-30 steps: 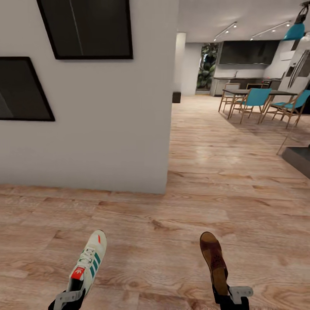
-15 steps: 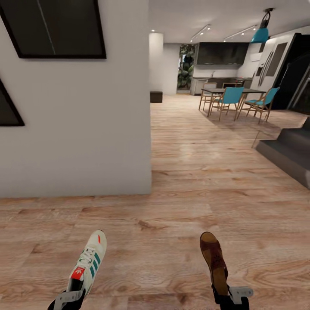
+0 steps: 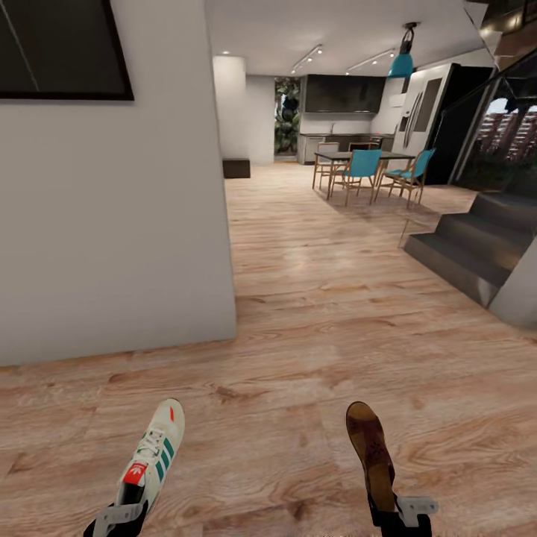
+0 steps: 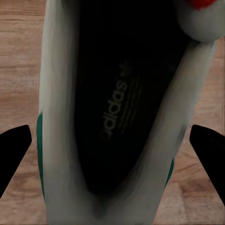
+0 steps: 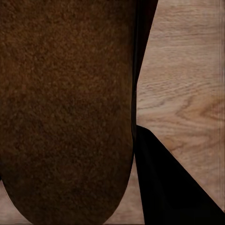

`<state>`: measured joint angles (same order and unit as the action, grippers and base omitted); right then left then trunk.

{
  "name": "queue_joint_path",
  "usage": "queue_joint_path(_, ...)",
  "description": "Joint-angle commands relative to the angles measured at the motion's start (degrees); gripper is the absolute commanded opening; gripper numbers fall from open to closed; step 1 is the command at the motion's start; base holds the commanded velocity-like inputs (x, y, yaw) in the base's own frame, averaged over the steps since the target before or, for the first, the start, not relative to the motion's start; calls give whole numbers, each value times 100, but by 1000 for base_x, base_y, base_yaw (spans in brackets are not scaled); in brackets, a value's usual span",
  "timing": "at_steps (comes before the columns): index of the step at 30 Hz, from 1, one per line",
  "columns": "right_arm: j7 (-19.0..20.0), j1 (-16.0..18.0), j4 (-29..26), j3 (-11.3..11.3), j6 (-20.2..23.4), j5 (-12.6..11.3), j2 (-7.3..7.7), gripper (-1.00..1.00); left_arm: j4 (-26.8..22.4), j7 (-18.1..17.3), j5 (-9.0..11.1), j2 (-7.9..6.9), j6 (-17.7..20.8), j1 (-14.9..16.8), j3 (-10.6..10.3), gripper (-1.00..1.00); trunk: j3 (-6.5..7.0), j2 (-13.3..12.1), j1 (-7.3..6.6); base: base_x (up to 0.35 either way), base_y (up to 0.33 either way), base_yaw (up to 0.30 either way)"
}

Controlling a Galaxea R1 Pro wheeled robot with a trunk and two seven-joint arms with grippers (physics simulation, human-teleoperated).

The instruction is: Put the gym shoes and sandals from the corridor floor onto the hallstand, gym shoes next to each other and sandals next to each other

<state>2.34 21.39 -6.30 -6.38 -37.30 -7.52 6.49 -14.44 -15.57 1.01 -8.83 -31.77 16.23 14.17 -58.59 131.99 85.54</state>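
- left gripper (image 3: pixel 123 514) is clamped on the heel end of one gym shoe (image 3: pixel 153 453), toe pointing away from the robot, carried above the corridor floor (image 3: pixel 313 321); in the left wrist view the dark fingertips (image 4: pixel 14 145) sit either side of the shoe's opening (image 4: pixel 117 108)
- white wall (image 3: pixel 112 224) with a dark framed picture (image 3: pixel 60 45) takes the left side, its corner ends just ahead
- right gripper (image 3: pixel 395 514) is closed on the heel of one sandal (image 3: pixel 369 451), also toe-forward and off the floor (right wrist view is mostly brown footbed (image 5: pixel 65 108))
- further right: dining table with teal chairs (image 3: pixel 365 164), then dark stairs (image 3: pixel 470 246)
- hallstand isn't anywhere here, so I'd guess this is the carry leg, robot on its way to the rack
- to do it well: hold both grips tight, keep the arms level and tucked, go gently on the base so nothing swings loose, and give that wall corner some room
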Motion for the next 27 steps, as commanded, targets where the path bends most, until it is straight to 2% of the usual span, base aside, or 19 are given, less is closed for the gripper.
queue_joint_path(1,30,5,6,-39,-14,-83,2,-100,2,-52,13,1,-6,3,42,-100,-4,2,-1,0,0,-268)
queue_joint_path(27,30,5,4,-39,-14,-83,2,-100,-4,-43,13,4,4,5,51,-100,-4,2,-1,0,0,-268)
